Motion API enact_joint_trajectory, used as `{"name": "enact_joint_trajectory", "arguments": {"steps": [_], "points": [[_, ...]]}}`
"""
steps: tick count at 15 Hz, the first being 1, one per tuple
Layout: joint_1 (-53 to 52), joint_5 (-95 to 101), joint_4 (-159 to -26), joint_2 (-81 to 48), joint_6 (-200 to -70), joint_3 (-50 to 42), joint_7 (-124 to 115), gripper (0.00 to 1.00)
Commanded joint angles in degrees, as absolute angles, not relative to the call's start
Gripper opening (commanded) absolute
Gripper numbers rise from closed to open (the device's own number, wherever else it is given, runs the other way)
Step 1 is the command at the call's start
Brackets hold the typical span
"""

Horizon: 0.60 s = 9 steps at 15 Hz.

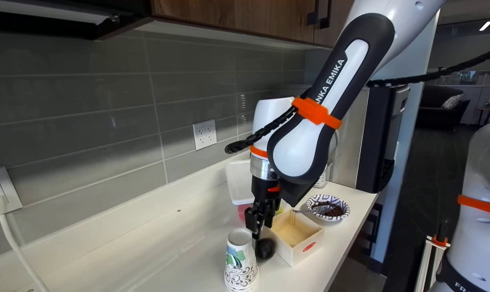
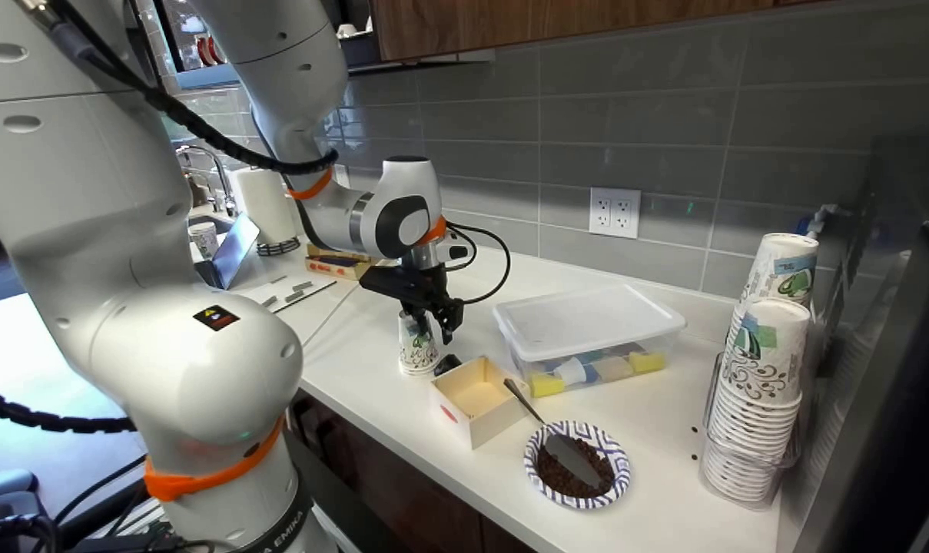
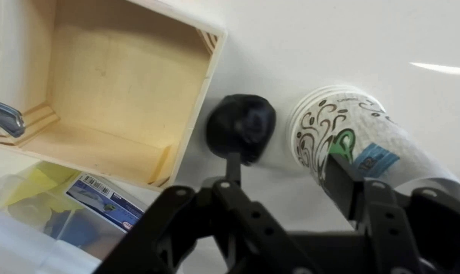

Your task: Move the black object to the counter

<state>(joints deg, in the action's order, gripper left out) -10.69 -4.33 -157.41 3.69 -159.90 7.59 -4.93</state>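
The black object [image 3: 240, 123] is dark and rounded, with a slightly blurred outline. It is at the counter [image 3: 328, 42] between the wooden box and a stack of paper cups. It also shows in both exterior views [image 1: 266, 248] [image 2: 447, 363]. My gripper [image 3: 285, 163] is open, with nothing between its fingers. One fingertip overlaps the black object's edge in the wrist view; I cannot tell if they touch. The other fingertip lies in front of the cup stack. The gripper also shows above the counter in both exterior views [image 1: 256, 233] [image 2: 436, 326].
The paper cup stack [image 1: 241, 263] stands close to the gripper. The open wooden box [image 2: 476, 407] is on the black object's other side. A lidded plastic bin [image 2: 595, 322], a patterned bowl [image 2: 579, 465] with dark grounds and a utensil, and taller cup stacks [image 2: 760, 384] are also there.
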Motion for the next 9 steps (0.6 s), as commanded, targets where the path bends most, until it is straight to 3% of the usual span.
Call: {"name": "enact_joint_trajectory", "arguments": {"steps": [1,2,9], "points": [[-9.38,-0.24,-157.41,2.79,-161.41,8.35,-8.12,0.92],[-9.30,0.49,-157.41,2.59,-161.55,8.33,-8.60,1.00],[-9.29,2.36,-157.43,1.94,-160.85,8.22,-9.17,1.00]]}}
